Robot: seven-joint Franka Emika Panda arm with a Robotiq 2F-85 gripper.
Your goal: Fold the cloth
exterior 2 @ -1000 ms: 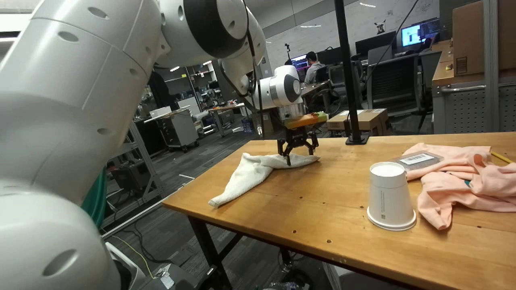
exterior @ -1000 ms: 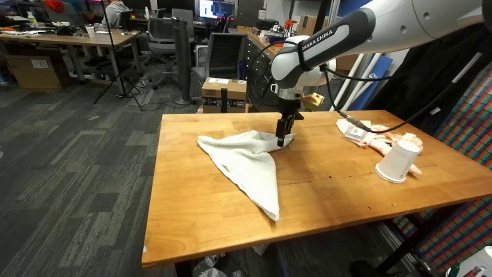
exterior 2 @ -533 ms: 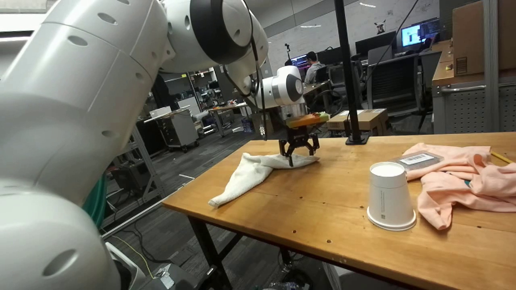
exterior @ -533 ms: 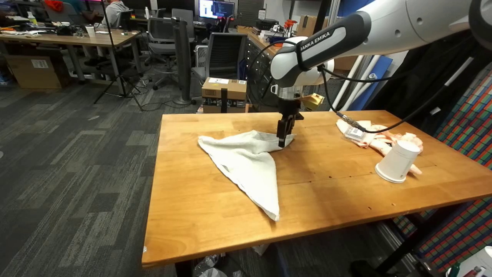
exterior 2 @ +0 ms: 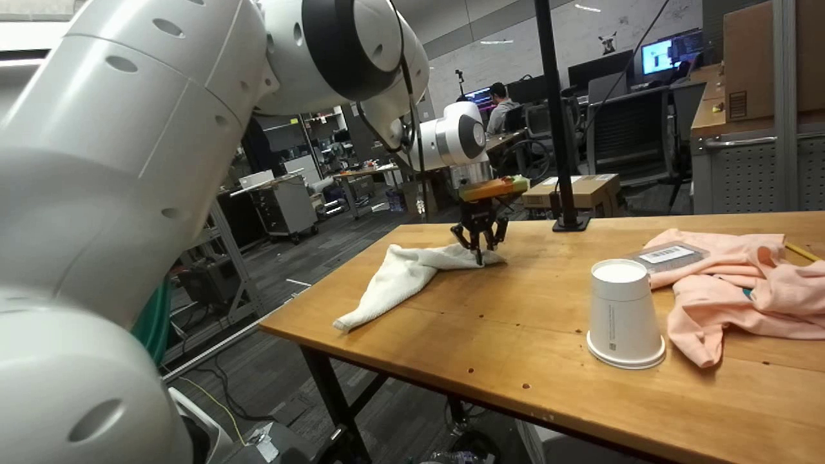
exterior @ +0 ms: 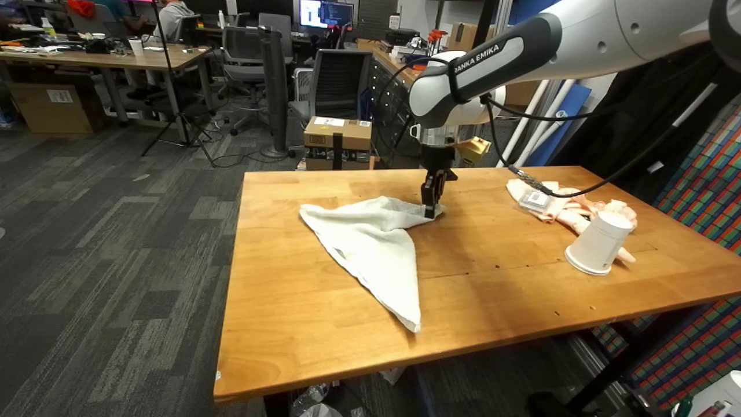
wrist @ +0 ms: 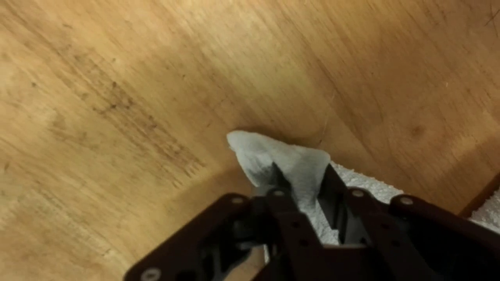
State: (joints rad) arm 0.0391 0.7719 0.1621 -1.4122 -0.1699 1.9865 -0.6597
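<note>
– One thing first: where to find the white cloth [exterior: 376, 249], going by the gripper [wrist: 303, 171]?
– Below and off to one side, lying on the table [exterior: 289, 324], with one corner between the fingertips [wrist: 332, 189].
– And posed how?
– Pointing down, with fingertips slightly parted around that corner; clamped on it or not, cannot tell.

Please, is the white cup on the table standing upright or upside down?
Upside down: in both exterior views the white cup rests on its wide rim, narrow base up.

Blurred pincer [wrist: 302, 171] in wrist view, cloth [wrist: 283, 151] partly hidden, arm [exterior 2: 193, 122] cut off by edge
</note>
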